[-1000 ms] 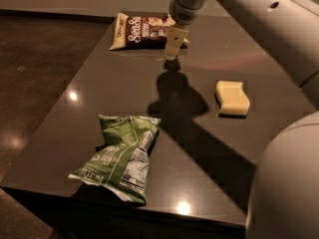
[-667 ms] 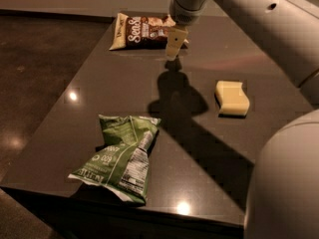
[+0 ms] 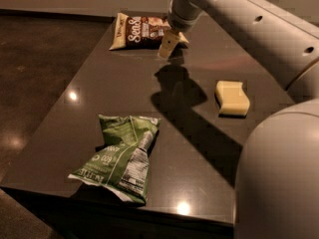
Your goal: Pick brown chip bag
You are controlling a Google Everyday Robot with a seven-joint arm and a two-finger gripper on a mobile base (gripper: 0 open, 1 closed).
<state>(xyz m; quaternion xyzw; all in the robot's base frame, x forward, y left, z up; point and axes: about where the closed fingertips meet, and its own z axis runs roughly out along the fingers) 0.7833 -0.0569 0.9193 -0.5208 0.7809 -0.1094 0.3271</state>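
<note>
The brown chip bag (image 3: 142,32) lies flat at the far end of the dark table (image 3: 119,83); it has a dark brown middle with white lettering and cream ends. My gripper (image 3: 168,45) hangs from the arm (image 3: 239,19) well above the table at the bag's right end, over its near right corner. The arm hides the bag's right edge.
A green chip bag (image 3: 122,156) with a white label lies crumpled near the table's front left. A small pale yellow block (image 3: 232,97) sits on the right side. My robot's body (image 3: 279,178) fills the lower right. The table's left edge drops to a dark floor.
My gripper has shifted slightly to the left, closer over the brown chip bag's right end. The bags and the block have not moved.
</note>
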